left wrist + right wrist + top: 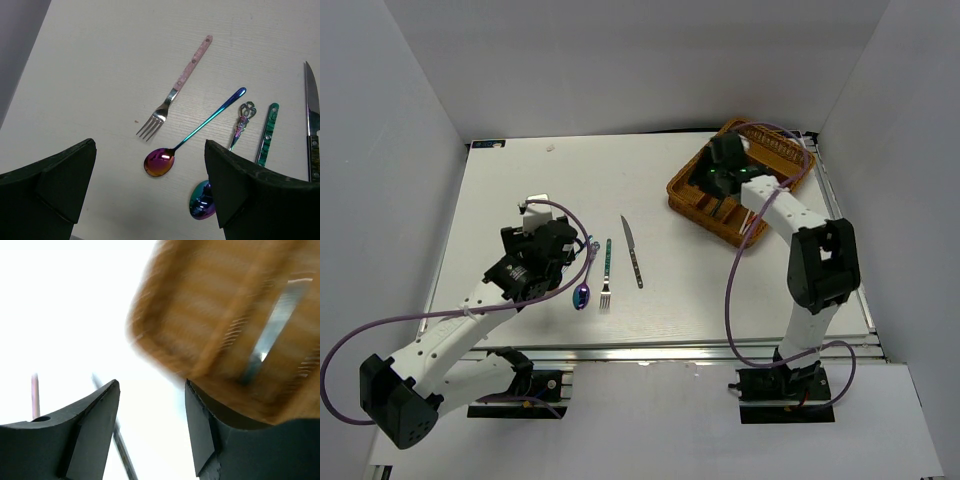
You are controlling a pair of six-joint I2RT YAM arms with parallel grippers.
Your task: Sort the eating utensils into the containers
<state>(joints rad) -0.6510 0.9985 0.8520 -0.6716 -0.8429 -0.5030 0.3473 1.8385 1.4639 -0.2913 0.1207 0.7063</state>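
Left gripper point(150, 165) and right gripper point(151, 390) both gape wide, empty.
Right one hovers at the wicker cutlery tray point(200, 300), whose rim it could clip in leaving; left one hovers high above the table near the iridescent spoon point(161, 161), and closing there would touch no spoon.

A pink-handled fork point(176, 90), a slim iridescent spoon point(196, 131), an ornate iridescent spoon point(241, 125), a teal-handled fork point(267, 131) and a knife point(311, 120) lie side by side on the table. The brown wicker tray point(696, 216) sits far right.
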